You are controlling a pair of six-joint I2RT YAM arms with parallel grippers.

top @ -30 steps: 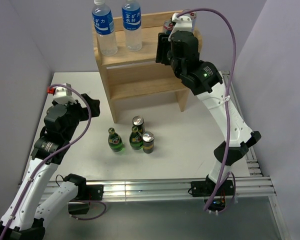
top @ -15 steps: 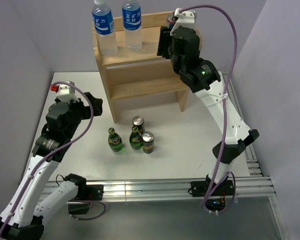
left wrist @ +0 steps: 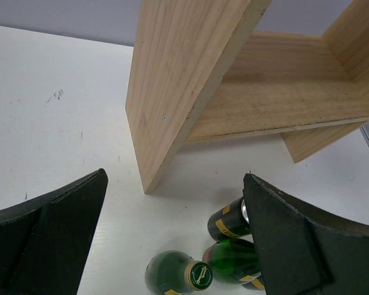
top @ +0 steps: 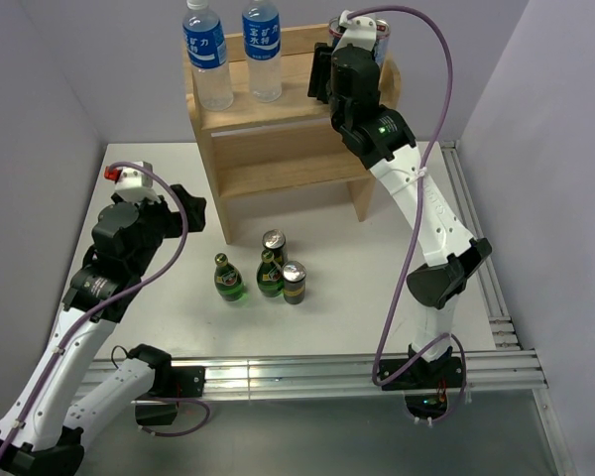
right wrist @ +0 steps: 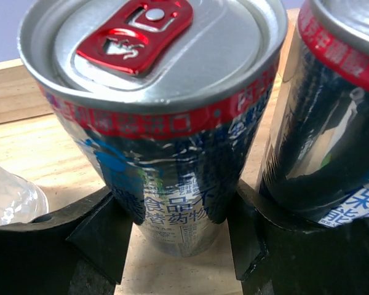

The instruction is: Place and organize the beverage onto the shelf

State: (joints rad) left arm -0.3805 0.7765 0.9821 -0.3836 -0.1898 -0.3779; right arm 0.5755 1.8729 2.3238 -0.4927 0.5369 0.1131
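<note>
Top view: white table (top: 377, 268), grey walls (top: 40, 79); shelf (top: 278, 134) at the far edge, water bottles (top: 208, 59) on top (green bottles (top: 228, 280) in front).
Left wrist: left gripper (left wrist: 172, 184) wide, empty, near the shelf's side panel.
Right wrist: right gripper (right wrist: 175, 230) clamps a can (right wrist: 160, 123) over the top board's right end, beside a second can (right wrist: 332, 123).

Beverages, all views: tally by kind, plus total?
Water bottles, blue labels: 2
Green bottles: 2
Dark cans on the table: 2
Red-rimmed cans at the shelf top: 2
Total: 8
</note>
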